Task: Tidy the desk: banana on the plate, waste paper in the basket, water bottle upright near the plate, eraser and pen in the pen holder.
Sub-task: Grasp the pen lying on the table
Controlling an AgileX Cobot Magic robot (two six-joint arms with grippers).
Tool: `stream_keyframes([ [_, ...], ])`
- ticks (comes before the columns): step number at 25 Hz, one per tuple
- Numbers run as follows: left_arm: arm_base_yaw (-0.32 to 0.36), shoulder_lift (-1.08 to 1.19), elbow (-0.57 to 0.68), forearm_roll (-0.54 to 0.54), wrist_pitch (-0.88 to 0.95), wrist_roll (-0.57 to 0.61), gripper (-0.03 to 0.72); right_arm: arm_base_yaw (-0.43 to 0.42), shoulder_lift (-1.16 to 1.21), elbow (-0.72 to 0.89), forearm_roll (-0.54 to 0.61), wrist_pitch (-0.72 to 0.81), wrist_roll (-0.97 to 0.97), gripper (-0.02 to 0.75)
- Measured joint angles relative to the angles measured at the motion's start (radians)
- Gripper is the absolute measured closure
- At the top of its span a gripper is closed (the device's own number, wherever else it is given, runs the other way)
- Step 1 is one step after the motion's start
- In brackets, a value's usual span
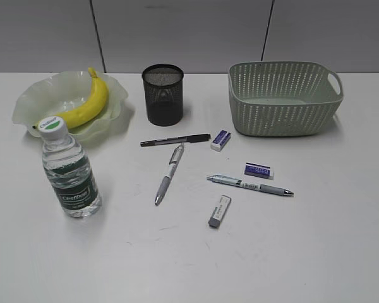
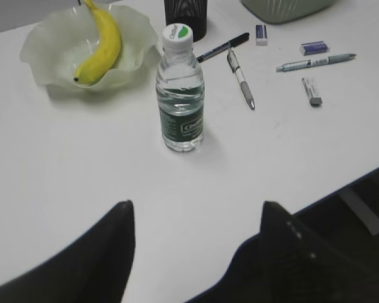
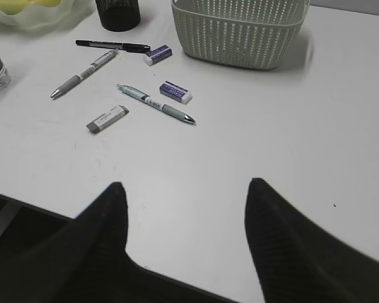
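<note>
plate and banana: we note the curved yellow banana (image 1: 90, 101) already lying in the pale green wavy-rimmed plate (image 1: 25, 104) at far left of the white surface (image 1: 303, 252).
water bottle: the small clear bottle with dark green label and white cap (image 1: 68, 170) stands upright just in front of the plate; we judge both steps done.
left pincer: the left pincer (image 2: 196, 218) hangs with jaws apart and nothing between them, pulled back toward the near edge; bottle ahead of it, pens ahead and to its right.
pen holder: the black wire-mesh cup (image 1: 163, 95) stands behind the pens, between plate and basket.
pens and erasers: three pens and three erasers lie loose. The grey pen nearest the left side (image 1: 168, 173) has its long axis running toward the holder; the grey-green pen (image 3: 156, 105) lies slantwise across the right pincer's line of reach.
right pincer: the right pincer (image 3: 186, 211) is likewise spread and empty, high over the near edge; the grey-green pen lies ahead and slightly left, so we judge this arm nearer to it.
basket: the sage-green perforated basket (image 1: 284, 95) is far right; we see no waste paper anywhere in view.
</note>
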Motion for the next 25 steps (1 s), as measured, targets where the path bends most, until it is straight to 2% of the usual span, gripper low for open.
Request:
stream_keyframes([
  [5,0.0,-0.078,0.0,0.0,0.002,0.0,0.226,0.0,0.048,-0.022,0.001,-0.047,-0.002,0.271],
  [10,0.0,-0.078,0.0,0.0,0.002,0.0,0.236,0.0,0.208,-0.075,0.018,-0.131,-0.078,0.271],
  [16,0.0,-0.078,0.011,0.0,-0.03,0.0,0.243,0.0,0.575,-0.16,0.104,-0.189,-0.333,0.272],
  [22,0.0,-0.078,0.033,0.0,-0.065,0.0,0.243,0.001,0.989,-0.247,0.138,-0.214,-0.474,0.306],
  [25,0.0,-0.078,0.036,0.0,-0.071,0.0,0.243,0.027,1.17,-0.302,0.14,-0.266,-0.527,0.312],
])
